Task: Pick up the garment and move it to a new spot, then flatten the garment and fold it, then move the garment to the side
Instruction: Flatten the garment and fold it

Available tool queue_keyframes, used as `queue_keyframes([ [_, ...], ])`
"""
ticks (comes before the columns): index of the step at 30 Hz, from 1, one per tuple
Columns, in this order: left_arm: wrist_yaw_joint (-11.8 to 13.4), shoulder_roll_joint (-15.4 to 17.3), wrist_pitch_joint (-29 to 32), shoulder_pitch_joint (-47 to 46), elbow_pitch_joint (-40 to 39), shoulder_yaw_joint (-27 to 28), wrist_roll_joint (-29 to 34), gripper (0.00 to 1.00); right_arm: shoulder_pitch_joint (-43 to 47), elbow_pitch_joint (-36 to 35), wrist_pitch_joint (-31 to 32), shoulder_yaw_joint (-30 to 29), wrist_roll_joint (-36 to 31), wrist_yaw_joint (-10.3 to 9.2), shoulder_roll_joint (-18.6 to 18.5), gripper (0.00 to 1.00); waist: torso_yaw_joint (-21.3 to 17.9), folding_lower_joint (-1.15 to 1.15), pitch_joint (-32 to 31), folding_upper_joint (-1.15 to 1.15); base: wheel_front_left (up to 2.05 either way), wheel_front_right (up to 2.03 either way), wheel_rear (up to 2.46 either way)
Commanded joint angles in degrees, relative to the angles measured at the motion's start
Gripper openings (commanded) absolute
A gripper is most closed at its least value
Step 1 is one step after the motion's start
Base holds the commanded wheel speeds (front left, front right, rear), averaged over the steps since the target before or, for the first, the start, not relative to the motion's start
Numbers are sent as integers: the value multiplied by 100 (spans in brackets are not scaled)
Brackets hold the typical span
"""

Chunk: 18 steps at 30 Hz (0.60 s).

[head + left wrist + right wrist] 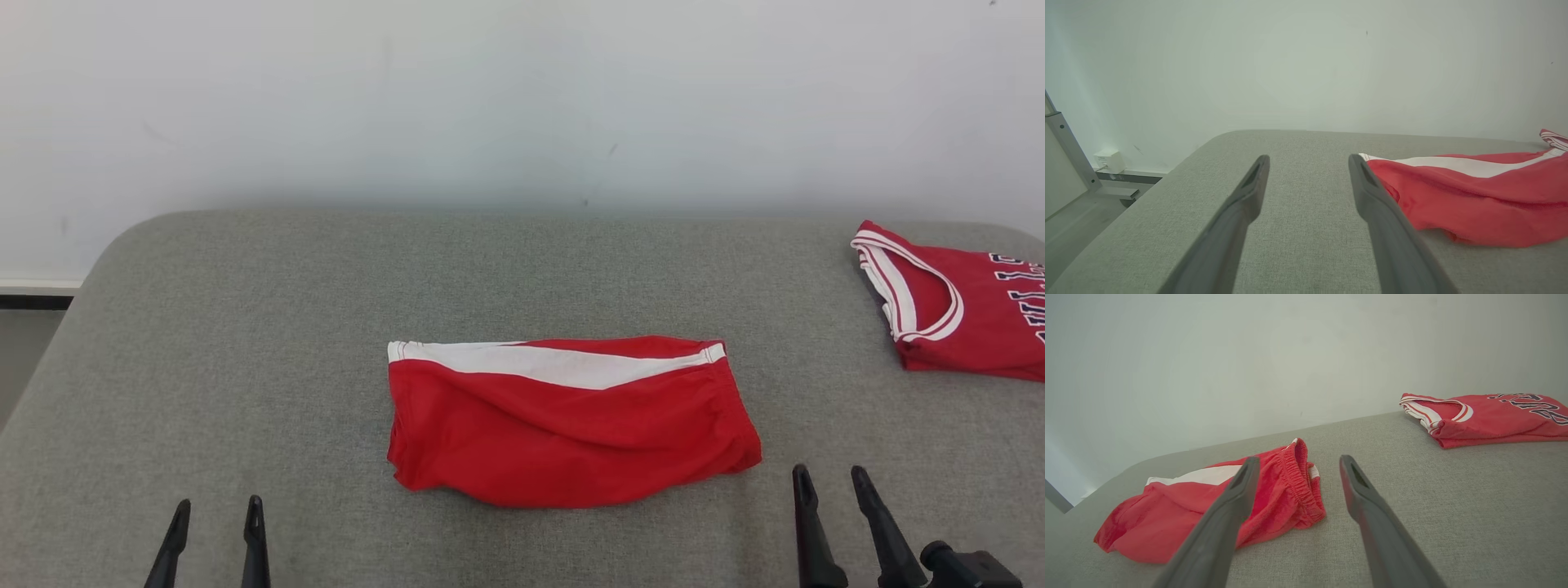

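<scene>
Red shorts (571, 425) lie folded mid-pad (245, 343), white stripe (555, 365) along the far edge. Near left: left gripper (218, 504), fingers apart, empty. Near right: right gripper (830, 472), fingers apart, empty, just beside shorts. Far right: jersey (955, 318).

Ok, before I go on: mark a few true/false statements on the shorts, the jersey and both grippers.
1. The shorts lie mid-table. True.
2. The left gripper is shut on the shorts. False: it is open, short of the shorts and to their left, holding nothing.
3. The jersey lies on top of the shorts. False: it lies apart from them, at the table's far right.
4. The right gripper is open and holds nothing. True.
5. A white stripe shows along the shorts' far edge. True.
</scene>
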Motion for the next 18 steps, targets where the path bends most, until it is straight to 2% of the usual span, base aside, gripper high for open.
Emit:
queue_keyframes([
  [1, -35, -48, -15, 67, 34, 8, 109, 100, 75, 33, -16, 27, 15, -16, 25, 100, 8, 0, 3, 0, 0, 0, 0],
  [11, -174, -269, -15, 71, 224, 159, 272, 100, 95, 241, -27, 61, -19, -16, 33, 100, 0, 0, 14, 0, 0, 0, 0],
  [18, -244, -384, -15, -105, 274, 223, 371, 100, -630, 521, 191, 200, -171, -16, -221, 100, 82, 0, 85, 0, 0, 0, 0],
])
